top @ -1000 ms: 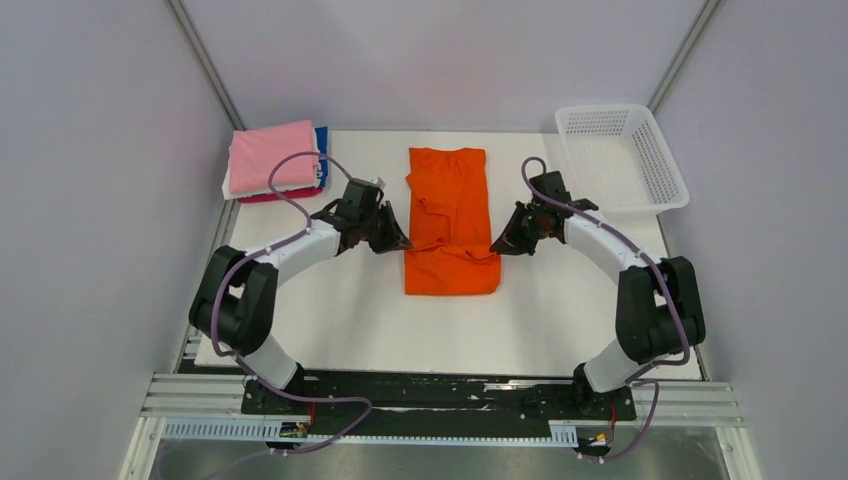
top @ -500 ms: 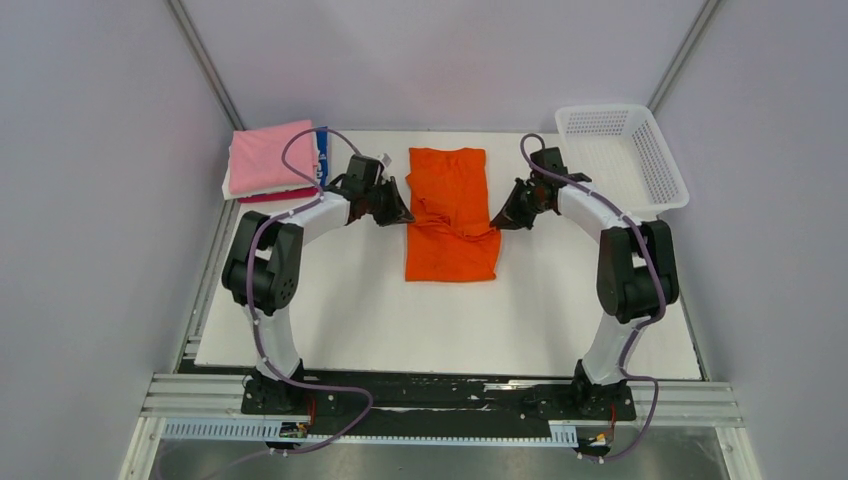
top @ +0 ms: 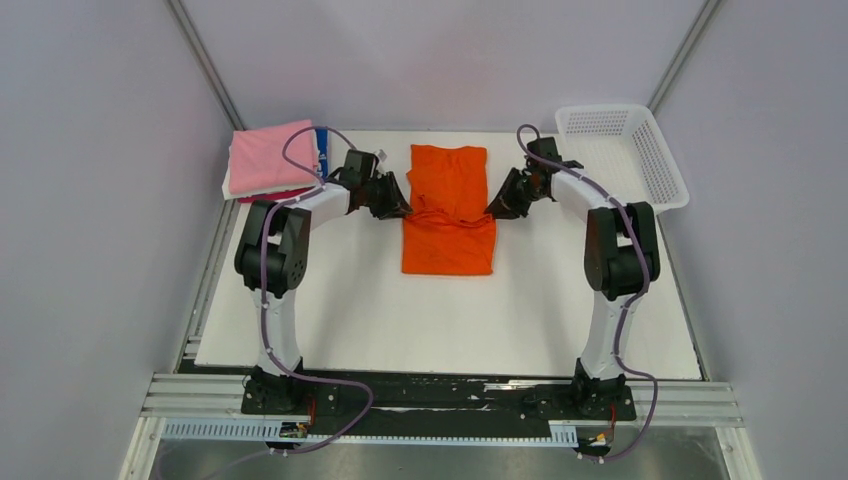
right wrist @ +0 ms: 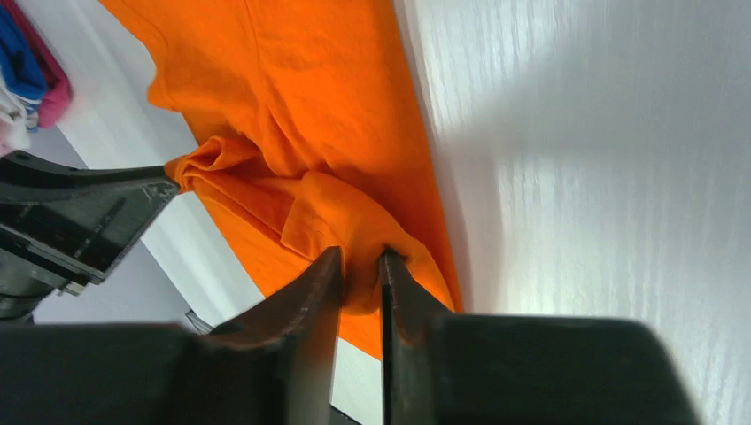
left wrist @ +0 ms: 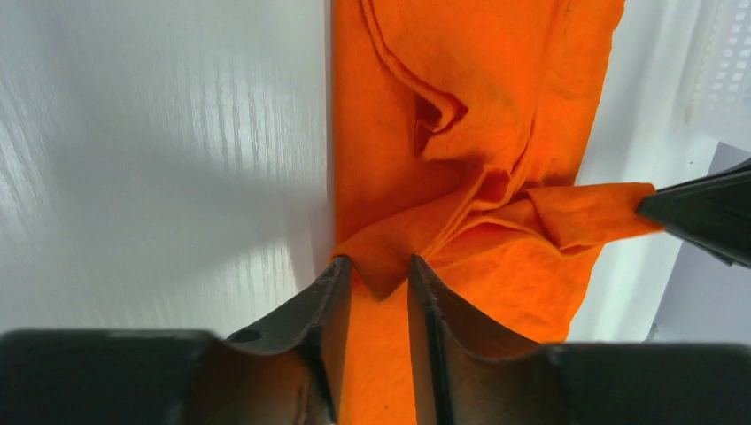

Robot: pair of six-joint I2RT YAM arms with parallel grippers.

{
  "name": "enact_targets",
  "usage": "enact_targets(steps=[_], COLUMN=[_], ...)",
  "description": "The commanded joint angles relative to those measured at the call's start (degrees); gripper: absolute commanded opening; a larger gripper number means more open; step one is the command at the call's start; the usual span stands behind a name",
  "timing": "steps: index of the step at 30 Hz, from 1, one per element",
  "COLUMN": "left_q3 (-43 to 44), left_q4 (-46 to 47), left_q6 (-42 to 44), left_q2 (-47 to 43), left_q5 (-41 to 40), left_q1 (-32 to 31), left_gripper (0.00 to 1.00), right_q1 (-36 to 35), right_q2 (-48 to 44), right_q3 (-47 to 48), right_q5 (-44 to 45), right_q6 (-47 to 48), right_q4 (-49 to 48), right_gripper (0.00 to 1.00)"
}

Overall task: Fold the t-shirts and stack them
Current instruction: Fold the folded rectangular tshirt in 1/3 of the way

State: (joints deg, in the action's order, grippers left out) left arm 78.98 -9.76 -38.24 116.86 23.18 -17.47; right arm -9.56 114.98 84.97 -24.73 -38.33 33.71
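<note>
Fingers (left wrist: 329,310) of the left gripper (top: 399,209) are standing narrowly apart, a fold of the orange t-shirt (top: 450,240) sitting loosely between them; whether they are gripping it is unclear. The shirt is lying mid-table (top: 400,320), between both arms, its raised edge bunching across the middle. Fingers (right wrist: 319,292) of the right gripper (top: 492,209) are almost closed, pinching the opposite fold. The robot appears to be doubling the shirt over crosswise. Next, both sides likely need laying flat and releasing together, then withdrawing without dragging cloth, before the shirt is joining the folded stack (top: 272,158) at far left
</note>
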Motion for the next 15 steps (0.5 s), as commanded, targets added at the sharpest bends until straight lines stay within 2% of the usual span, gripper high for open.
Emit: enact_targets(steps=[1, 3, 5, 10, 15], left_q3=[3.66, 4.57, 5.35, 1.13, -10.81], left_q4=[1.27, 1.27, 0.69, 0.43, -0.71], left_q6=[1.22, 1.29, 1.56, 2.23, 1.81], left_q2=[0.60, 0.16, -1.09, -6.76, -15.59], left_q5=[0.86, 1.23, 1.57, 2.26, 1.85], left_q1=[1.24, 1.68, 1.95, 2.04, 1.39], left_gripper=[0.47, 0.89, 0.98, 1.00, 1.00], right_q1=[1.34, 1.69, 1.69, 1.70, 0.85], right_q2=[3.20, 3.81, 3.05, -3.37, -12.26], right_q3=[6.42, 7.93, 8.19, 1.39, -11.80], right_q5=[-2.89, -3.42, -3.13, 0.13, 1.44], right_q6=[1.24, 1.66, 2.59, 4.83, 5.35], right_q4=[-1.03, -1.06, -1.07, -1.76, -3.94], right_gripper=[0.29, 0.44, 0.59, 0.73, 0.74])
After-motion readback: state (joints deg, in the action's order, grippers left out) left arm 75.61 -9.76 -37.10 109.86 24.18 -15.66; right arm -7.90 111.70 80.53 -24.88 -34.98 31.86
